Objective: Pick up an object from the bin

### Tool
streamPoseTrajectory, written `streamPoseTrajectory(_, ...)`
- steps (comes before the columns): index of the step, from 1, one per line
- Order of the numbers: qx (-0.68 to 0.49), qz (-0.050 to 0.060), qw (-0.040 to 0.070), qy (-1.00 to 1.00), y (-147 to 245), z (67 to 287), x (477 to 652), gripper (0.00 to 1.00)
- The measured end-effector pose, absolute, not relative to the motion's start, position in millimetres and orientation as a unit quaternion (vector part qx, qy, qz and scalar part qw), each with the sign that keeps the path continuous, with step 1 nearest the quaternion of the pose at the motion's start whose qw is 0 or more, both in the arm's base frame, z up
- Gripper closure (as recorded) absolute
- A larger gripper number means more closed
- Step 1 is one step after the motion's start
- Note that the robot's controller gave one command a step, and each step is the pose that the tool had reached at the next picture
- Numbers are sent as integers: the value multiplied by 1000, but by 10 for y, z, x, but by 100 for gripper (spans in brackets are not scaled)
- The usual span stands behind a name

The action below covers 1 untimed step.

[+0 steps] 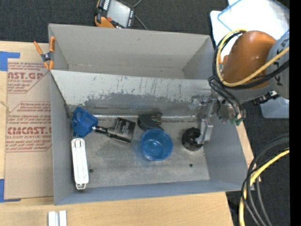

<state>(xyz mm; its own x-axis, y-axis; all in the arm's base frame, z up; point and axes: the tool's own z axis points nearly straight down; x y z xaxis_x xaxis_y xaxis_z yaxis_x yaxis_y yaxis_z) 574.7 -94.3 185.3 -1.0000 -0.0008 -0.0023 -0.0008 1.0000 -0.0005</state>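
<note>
Where the claw [204, 136] hangs, a round black disc [189, 139] faces upward.

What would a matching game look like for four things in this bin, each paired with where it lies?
Things:
1. long white thing
2. blue round cup
3. black round disc
4. blue lumpy thing

Places:
A. right beside the tool
B. middle of the bin floor
C. front left corner, along the left wall
D. left side, behind the long white thing

Pairs: 1-C, 2-B, 3-A, 4-D
</note>
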Motion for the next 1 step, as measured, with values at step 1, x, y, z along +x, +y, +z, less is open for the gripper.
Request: streamPoseTrajectory(1, -84, -1, 4, 996, -232, 752, 5691, 0)
